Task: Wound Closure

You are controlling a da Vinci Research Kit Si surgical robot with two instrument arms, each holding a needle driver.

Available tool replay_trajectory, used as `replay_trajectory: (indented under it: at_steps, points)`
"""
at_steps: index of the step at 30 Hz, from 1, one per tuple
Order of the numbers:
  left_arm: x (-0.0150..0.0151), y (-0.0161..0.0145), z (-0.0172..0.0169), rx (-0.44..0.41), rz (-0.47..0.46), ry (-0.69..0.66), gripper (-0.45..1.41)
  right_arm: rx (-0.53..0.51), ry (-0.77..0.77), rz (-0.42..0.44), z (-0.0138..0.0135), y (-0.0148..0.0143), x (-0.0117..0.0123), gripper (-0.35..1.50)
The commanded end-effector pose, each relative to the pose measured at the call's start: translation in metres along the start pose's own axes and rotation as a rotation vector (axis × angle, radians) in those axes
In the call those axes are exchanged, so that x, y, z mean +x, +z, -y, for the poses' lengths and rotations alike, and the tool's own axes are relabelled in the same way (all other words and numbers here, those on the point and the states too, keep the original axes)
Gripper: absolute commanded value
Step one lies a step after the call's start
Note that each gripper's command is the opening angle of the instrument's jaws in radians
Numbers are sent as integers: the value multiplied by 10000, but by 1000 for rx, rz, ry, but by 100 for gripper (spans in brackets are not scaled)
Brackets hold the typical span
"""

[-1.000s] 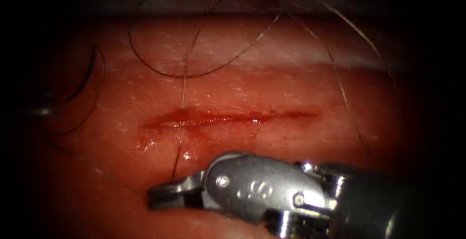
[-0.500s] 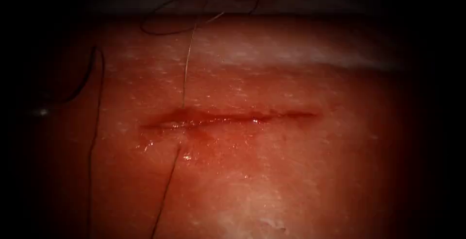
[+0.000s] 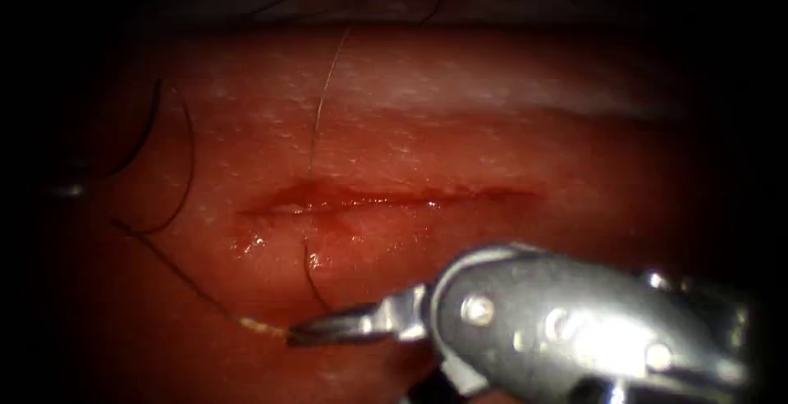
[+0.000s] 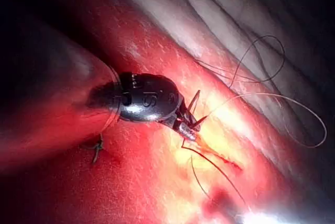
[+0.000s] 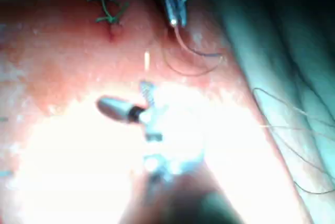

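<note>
The cut (image 3: 386, 199) runs left to right across the middle of the tissue (image 3: 492, 141), wet with red fluid (image 3: 328, 223) along its line and just below its left part. The thread (image 3: 185, 281) passes through the tissue near the cut's left end: a pale strand comes down from above and enters just over the cut, and a dark strand comes out below it and curls down toward the right hand (image 3: 316, 334). Another dark stretch loops over the tissue left of the cut and ends in a short pale piece that meets the tip of the right hand. That hand lies below the cut, reaching in from the right and pointing left, its jaws open, the upper one at the thread's end. In the left wrist view the left hand (image 4: 189, 124) sits on the tissue close to the cut, with thread running up to it in wide loops; whether it grips that thread cannot be told. A tied stitch (image 4: 97, 149) lies beside its shaft. The needle's place cannot be told.
</note>
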Motion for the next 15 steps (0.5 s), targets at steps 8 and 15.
replay_trajectory:
  at_steps: [8, 15]
  points:
    - [-6, 4, 5, -3, -1, 1, -35, -88, -21, 5, -30, -8, -56, 119]
    - [-6, 4, 5, -3, -1, 1, -35, -161, -35, 6, -51, 19, -92, 113]
